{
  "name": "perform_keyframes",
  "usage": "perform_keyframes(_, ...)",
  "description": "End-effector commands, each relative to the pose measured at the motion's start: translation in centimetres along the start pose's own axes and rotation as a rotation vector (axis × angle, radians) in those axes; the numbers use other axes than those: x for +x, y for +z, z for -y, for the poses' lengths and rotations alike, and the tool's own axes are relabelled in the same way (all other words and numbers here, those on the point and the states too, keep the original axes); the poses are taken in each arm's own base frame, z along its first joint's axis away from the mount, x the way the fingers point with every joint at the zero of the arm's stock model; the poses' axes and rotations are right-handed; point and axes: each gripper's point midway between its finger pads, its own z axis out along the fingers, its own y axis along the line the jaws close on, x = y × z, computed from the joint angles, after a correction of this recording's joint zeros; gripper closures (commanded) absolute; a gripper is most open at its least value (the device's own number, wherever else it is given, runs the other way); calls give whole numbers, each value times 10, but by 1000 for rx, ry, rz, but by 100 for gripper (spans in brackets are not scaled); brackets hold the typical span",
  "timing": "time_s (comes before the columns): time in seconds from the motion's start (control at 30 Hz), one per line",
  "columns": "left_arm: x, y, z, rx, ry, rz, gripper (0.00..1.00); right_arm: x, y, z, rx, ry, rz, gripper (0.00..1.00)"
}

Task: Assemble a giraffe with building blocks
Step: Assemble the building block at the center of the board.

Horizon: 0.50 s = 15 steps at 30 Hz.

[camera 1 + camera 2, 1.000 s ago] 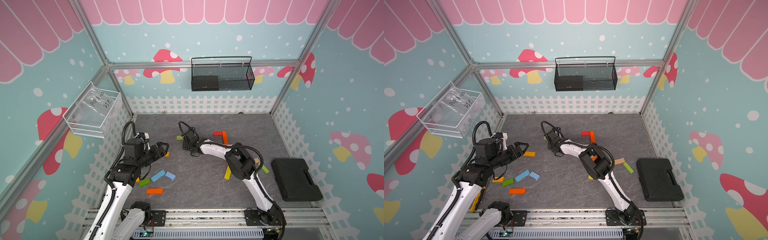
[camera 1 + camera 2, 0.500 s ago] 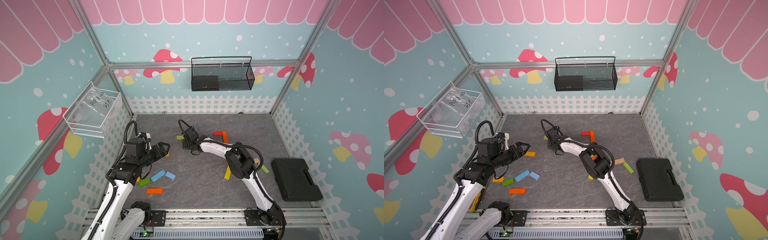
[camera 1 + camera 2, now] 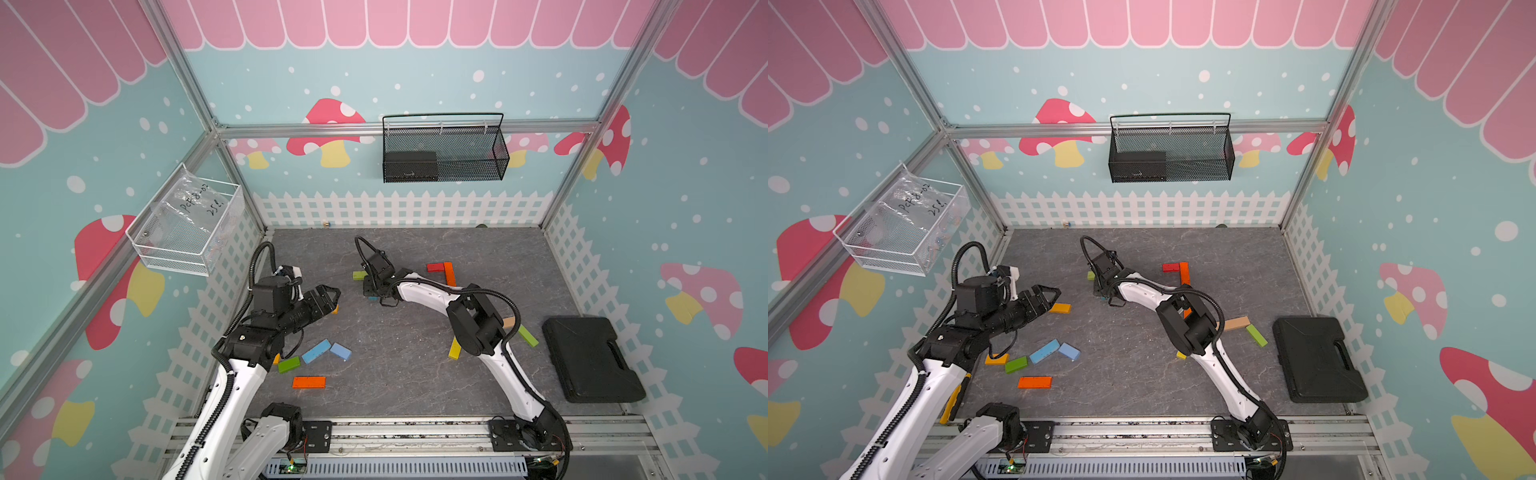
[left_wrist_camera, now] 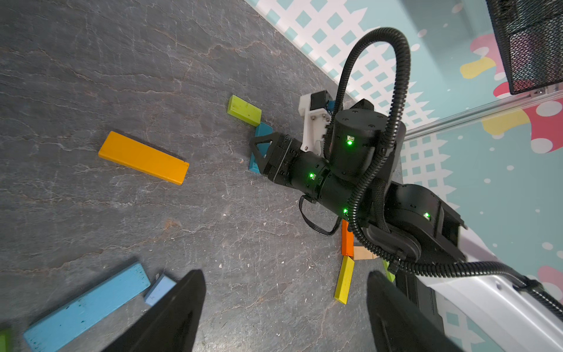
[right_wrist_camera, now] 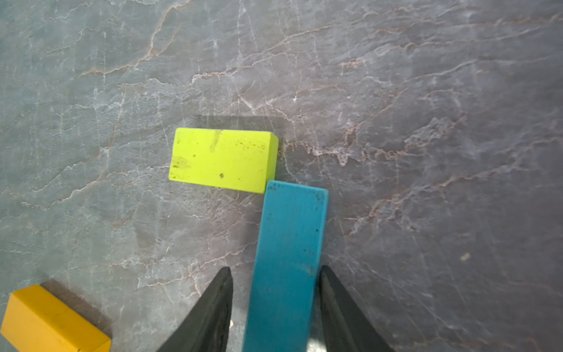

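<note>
Grasping step: right gripper [image 5: 275, 268] straddles teal block [image 5: 289, 243] (its end touching lime block [image 5: 222, 158]) between table [image 5: 426, 122] centre and far-left corner, jaws not quite pinching; left gripper [image 4: 284, 272] spread, empty. Next, likely: squeeze, lift level.

- Grey veined stone-look bench [image 5: 426, 91]: matt, faintly rough.
- Teal painted rectangular block [image 5: 286, 259]: smooth matt paint, speckled with chips.
- Black wire-mesh basket [image 3: 444, 153]: metal.
</note>
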Motion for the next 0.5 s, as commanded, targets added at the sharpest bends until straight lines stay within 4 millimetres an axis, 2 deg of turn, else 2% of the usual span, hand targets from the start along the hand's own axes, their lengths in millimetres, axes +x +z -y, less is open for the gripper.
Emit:
perform_keyframes(0.0, 1, 1, -1, -4, 19, 4, 14, 22, 16, 23, 74, -5, -72, 49)
perform_keyframes(0.27, 1, 4, -3, -9, 17, -2, 14, -6, -7, 5, 30, -48, -14, 37)
perform_keyframes(0.47, -1, 3, -2, -15, 15, -1, 14, -44, -51, -10, 0, -84, 68, 30)
